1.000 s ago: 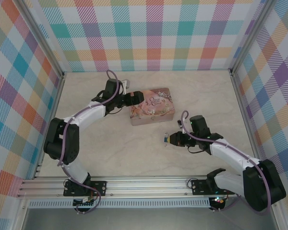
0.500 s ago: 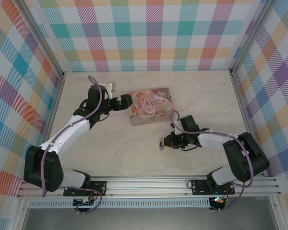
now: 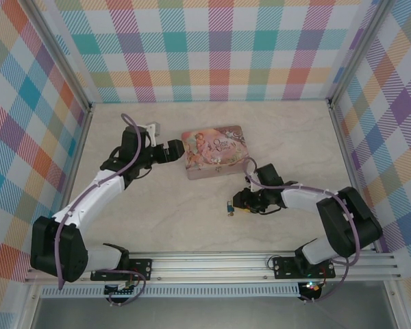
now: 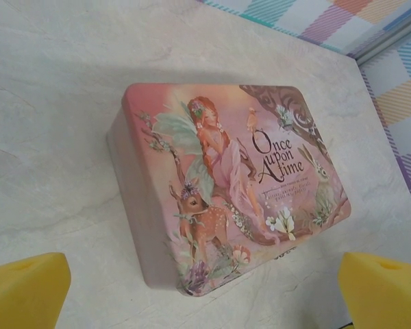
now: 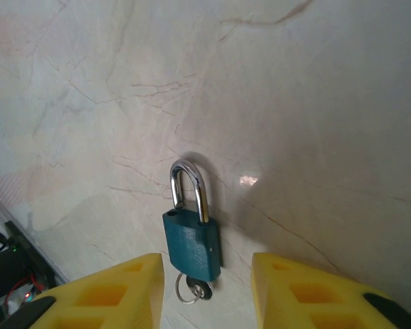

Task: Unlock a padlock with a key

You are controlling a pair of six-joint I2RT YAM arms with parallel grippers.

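Right gripper (image 5: 205, 277) has just let go, jaws parted either side of the padlock (image 5: 192, 240), key (image 5: 192, 291) at its base, lower centre. Left gripper (image 3: 174, 151) backs off, spread wide; tin (image 4: 192, 205) reads "Once upon A time".

You had one legend to read: "Once upon A time", in dark curling letters on the lid of the pink tin (image 4: 157, 226), right of the painted fairy (image 4: 216, 147). The finer print just beneath those words was too small to read.
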